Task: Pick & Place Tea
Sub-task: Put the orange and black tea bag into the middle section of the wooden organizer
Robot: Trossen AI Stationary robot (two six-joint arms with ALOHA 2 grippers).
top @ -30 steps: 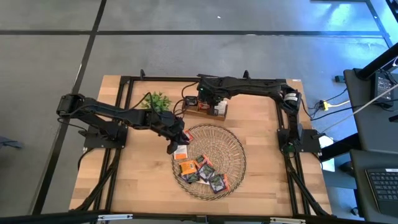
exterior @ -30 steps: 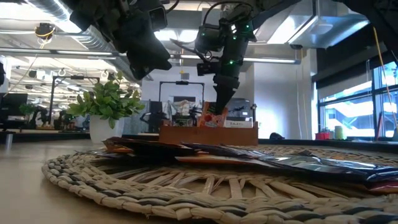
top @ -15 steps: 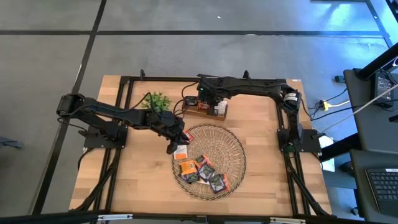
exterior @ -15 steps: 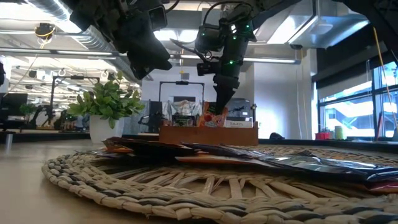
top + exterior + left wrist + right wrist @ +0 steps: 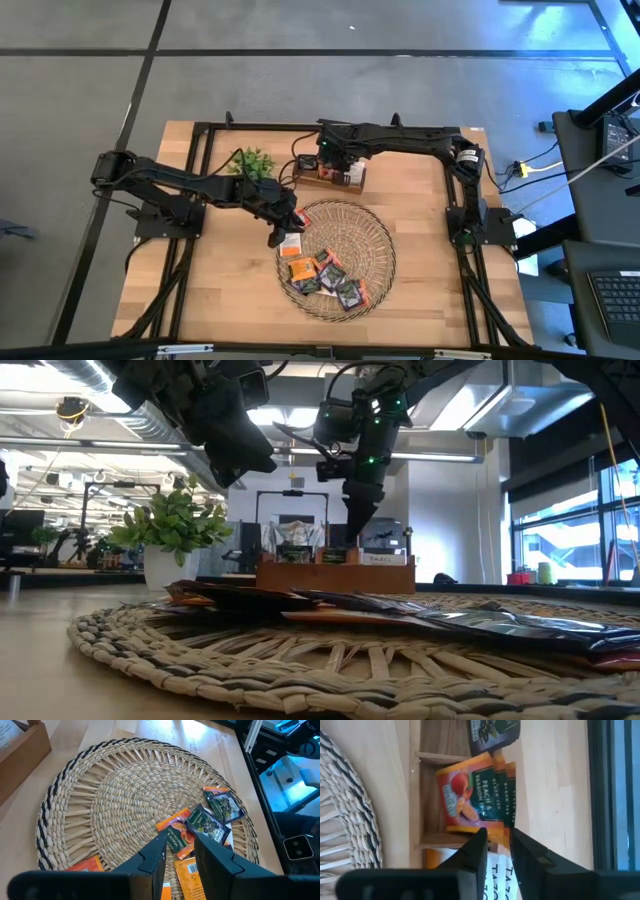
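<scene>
Several tea sachets (image 5: 322, 275) in orange and dark wrappers lie flat on the near half of the round woven tray (image 5: 370, 235), also seen in the left wrist view (image 5: 200, 825). My left gripper (image 5: 180, 837) hovers over the tray's left part (image 5: 283, 228), narrowly open and empty. My right gripper (image 5: 498, 834) is over the brown wooden box (image 5: 340, 178) at the far side, narrowly open. Its tips stand just above an orange peach sachet (image 5: 470, 795) that rests in the box's middle compartment. A dark sachet (image 5: 492, 732) lies in the neighbouring compartment.
A small green plant in a white pot (image 5: 252, 162) stands left of the box, close behind my left arm. The black frame rails run along the table's left, far and right sides. Bare wood lies near and right of the tray.
In the low view, the orange sachet that stuck up above the box's wall under my right gripper has gone down into the box and no longer shows there. Both arms have kept their places.
</scene>
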